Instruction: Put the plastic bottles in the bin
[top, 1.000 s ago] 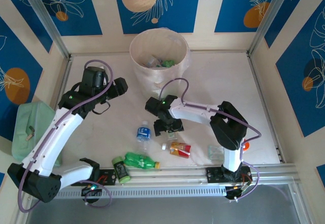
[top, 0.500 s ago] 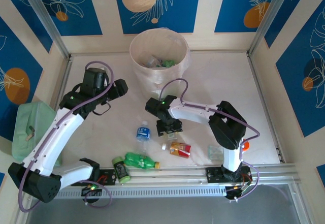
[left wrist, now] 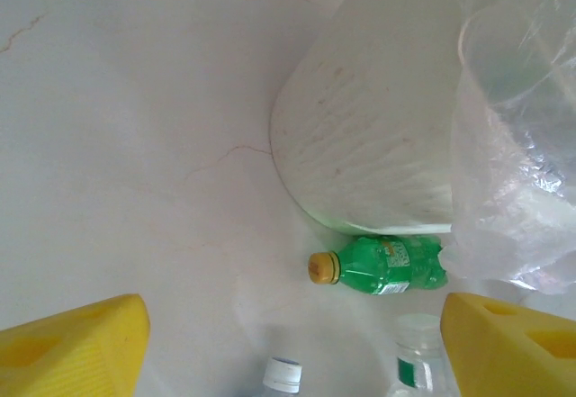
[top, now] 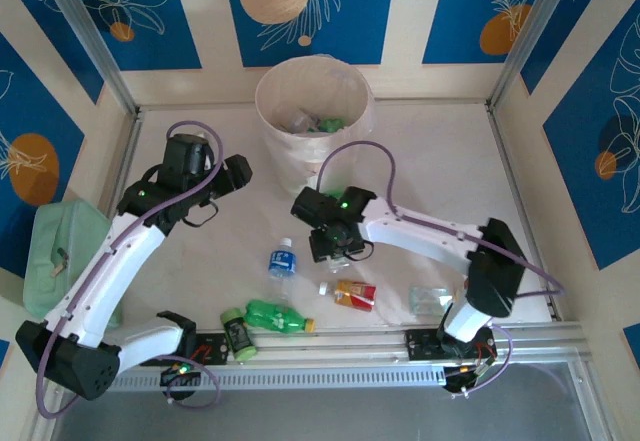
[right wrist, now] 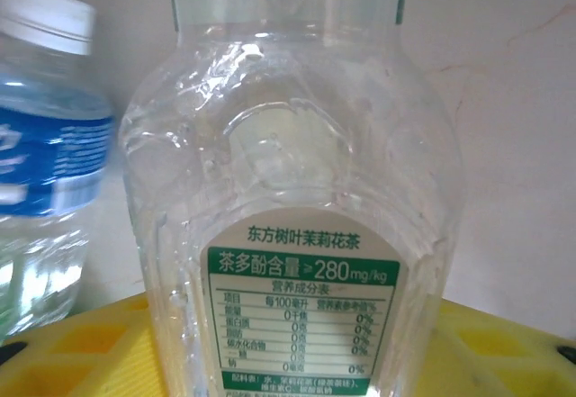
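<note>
The right gripper (top: 335, 249) gripped a clear bottle (right wrist: 288, 217) around its labelled body, mid-table (top: 430, 161), just near of the bin (top: 285, 146). The bottle seemed empty, light, slick and easily crushed, so a gentle mid-body hold suited it. The left gripper (top: 232, 173) hung wide, holding nothing.

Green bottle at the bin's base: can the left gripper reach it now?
Probably yes: the left gripper is open, bare table ahead, though the green bottle lies right beside the bin and liner.
</note>
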Tool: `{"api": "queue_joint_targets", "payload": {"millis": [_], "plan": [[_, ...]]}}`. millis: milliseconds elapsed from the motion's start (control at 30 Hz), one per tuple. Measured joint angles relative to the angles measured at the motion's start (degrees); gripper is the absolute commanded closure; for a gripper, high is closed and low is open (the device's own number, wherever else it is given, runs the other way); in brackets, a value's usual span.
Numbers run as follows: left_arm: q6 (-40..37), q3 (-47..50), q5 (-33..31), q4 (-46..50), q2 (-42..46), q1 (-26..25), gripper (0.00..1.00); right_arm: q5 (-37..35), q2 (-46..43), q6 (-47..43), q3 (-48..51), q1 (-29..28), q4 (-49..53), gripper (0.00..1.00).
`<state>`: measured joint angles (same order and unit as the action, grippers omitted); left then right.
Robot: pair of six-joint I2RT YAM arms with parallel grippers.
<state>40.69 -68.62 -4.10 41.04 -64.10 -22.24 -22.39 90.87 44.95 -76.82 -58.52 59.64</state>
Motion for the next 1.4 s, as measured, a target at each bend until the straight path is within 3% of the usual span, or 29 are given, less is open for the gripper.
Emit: {"api": "queue_joint_targets", "payload": {"millis": [200,367,433,567,700,933,1167,1400], "plan": [[0.04,0.02,-0.04,-0.11,0.50,0.00,0.16,-0.39,-10.19,-2.01,-1.86,-1.99,0.17,0.44],[1.05,0.85,0.04,-1.20,0.76,0.00,0.18,-0.07,-15.72,-5.07,-9.64,-2.10,-0.52,0.43],[1.31,1.36,0.26,-1.42,0.74,0.02,0.20,0.76,-16.44,-6.16,-14.08,-0.04,-1.11,0.43],[1.49,2.03,0.92,-1.62,0.55,0.00,0.20,4.48,-15.50,-7.10,-23.69,9.66,-3.41,0.41],[1.49,3.13,1.14,-2.21,0.55,0.00,0.21,8.31,-10.58,-7.06,-32.72,18.60,-5.18,0.41],[1.49,6.73,2.62,-2.64,0.55,-0.42,0.21,14.38,2.75,-7.04,-44.39,26.43,-5.84,0.41],[1.22,8.17,2.62,-2.49,-0.92,-3.32,0.21,18.43,15.45,-7.04,-56.46,29.86,-2.40,0.40],[1.25,9.49,2.86,-2.49,-2.36,-5.33,0.20,21.79,23.50,-7.32,-66.36,30.27,1.53,0.24]]}}
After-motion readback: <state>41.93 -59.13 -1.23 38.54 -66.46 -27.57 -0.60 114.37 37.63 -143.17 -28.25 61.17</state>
